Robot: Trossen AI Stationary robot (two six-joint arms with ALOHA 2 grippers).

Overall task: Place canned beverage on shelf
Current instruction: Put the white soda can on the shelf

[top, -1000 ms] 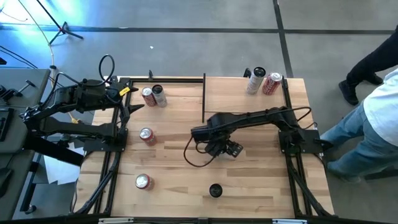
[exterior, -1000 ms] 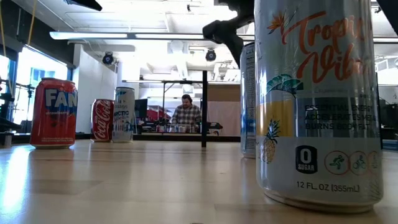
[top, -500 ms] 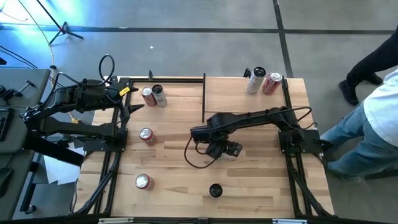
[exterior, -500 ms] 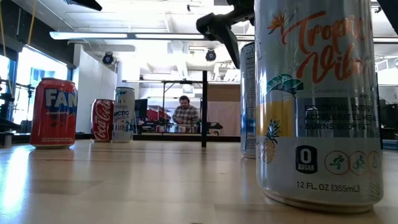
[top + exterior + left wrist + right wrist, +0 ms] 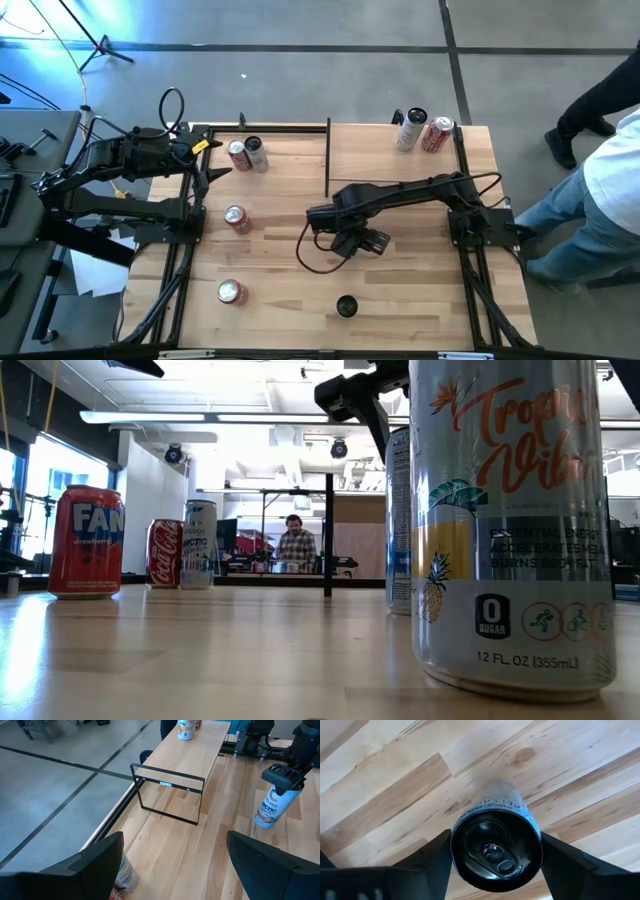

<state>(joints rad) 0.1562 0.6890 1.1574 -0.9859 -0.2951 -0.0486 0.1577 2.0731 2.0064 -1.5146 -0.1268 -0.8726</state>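
Observation:
A slim white-and-blue canned beverage (image 5: 272, 807) stands upright on the tabletop near the middle. My right gripper (image 5: 348, 240) is straight above it, pointing down, with a finger on each side of the can's top (image 5: 496, 847). In the low view a large can up close hides most of it (image 5: 398, 520). The shelf (image 5: 390, 160), a raised light-wood board with a black frame, lies at the far right. My left gripper (image 5: 175, 870) waits open by the table's left edge (image 5: 215, 170), holding nothing. My right gripper pinches the can's upper side wall (image 5: 457, 851), just below the rim, between its two fingers (image 5: 432, 862). The fingers come from above, pointing down. The can stands upright with its base on the tabletop.
Two cans (image 5: 423, 132) stand at the shelf's far end. Red cans stand at the left (image 5: 236, 218), (image 5: 230, 291), and two at the far left (image 5: 246, 154). A black-topped can (image 5: 346, 306) sits near the front edge. A person (image 5: 600, 200) stands beside the table's right edge.
My right gripper has rolled a little about its downward line above the can, staying over the same spot. The can has not moved.

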